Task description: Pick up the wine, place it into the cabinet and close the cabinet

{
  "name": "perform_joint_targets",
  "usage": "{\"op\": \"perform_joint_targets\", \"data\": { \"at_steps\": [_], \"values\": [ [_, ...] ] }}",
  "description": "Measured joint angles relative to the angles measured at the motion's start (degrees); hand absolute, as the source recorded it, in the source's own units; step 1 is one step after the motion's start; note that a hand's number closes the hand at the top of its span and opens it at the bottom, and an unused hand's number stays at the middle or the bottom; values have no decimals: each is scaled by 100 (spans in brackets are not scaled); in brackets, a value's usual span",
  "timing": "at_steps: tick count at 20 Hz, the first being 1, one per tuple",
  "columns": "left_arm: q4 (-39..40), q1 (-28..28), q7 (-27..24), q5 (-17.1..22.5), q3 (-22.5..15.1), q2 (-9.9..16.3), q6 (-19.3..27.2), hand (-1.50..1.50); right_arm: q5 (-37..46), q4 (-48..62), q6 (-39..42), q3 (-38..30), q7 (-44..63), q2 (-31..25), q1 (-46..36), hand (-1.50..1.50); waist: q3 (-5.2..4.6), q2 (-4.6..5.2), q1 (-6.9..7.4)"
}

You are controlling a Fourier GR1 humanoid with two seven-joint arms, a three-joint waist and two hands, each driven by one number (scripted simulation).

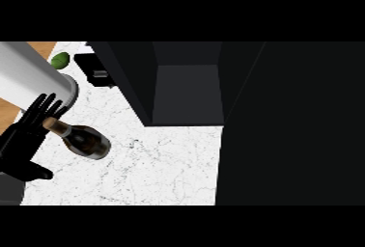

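Your left hand (25, 140) sits at the frame's left edge, fingers (44, 107) straight and spread, right against the wine bottle's neck, not curled round it. Wine bottle (82, 139) stands upright on the white marble tabletop (164, 164), centre-left. Open dark cabinet (185, 91) fills upper centre. Green fruit (60, 59) upper left.

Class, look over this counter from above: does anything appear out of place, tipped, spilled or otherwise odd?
The wine bottle stands upright, its neck by the left hand, whose fingers are straight beside the neck, not curled round it. The dark cabinet stands open. Nothing spilled shows on the marble counter.
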Motion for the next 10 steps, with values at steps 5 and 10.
{"op": "perform_joint_targets", "data": {
  "at_steps": [5,10],
  "values": [
    [594,-62,-605,-374,-48,118,-257,-150,66,-33,-17,198,-27,92,124,-150,-1,0,-3],
    [1011,-180,-997,-682,-192,18,-204,-150,71,-25,-8,57,104,47,-86,-150,-1,0,7]
  ]
}}
